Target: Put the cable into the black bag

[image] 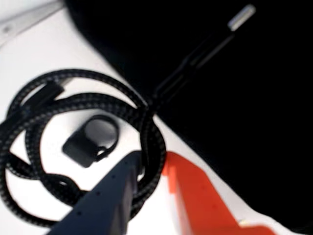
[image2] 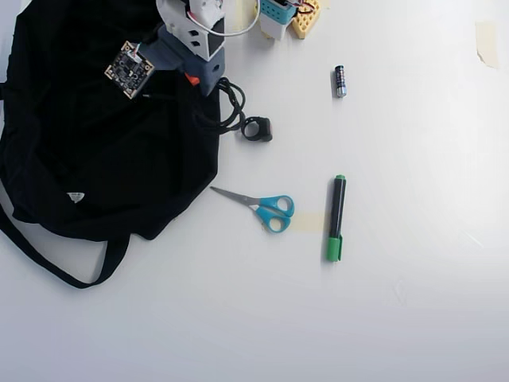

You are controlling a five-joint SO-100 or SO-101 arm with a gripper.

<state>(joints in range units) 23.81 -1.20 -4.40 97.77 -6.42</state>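
Black cable (image: 88, 122) loops are held in the gripper above the white table (image: 58, 54) in the wrist view, right beside the black bag (image: 234, 98), and its plug end rests on the bag. The gripper (image: 149, 169) is closed on the cable, its grey finger (image: 115, 196) over the loops.

From overhead, the cable (image2: 231, 103) touches the bag's (image2: 95, 143) right edge. A small black ring (image2: 257, 129) sits just beside it.

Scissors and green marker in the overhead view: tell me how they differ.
The scissors have blue handles and bare metal blades; the marker is black-bodied with green ends. The scissors lie slanted, tips pointing up-left toward the black bag; the marker lies nearly vertical. The scissors sit nearer the bag. Both rest flat on the white table, untouched.
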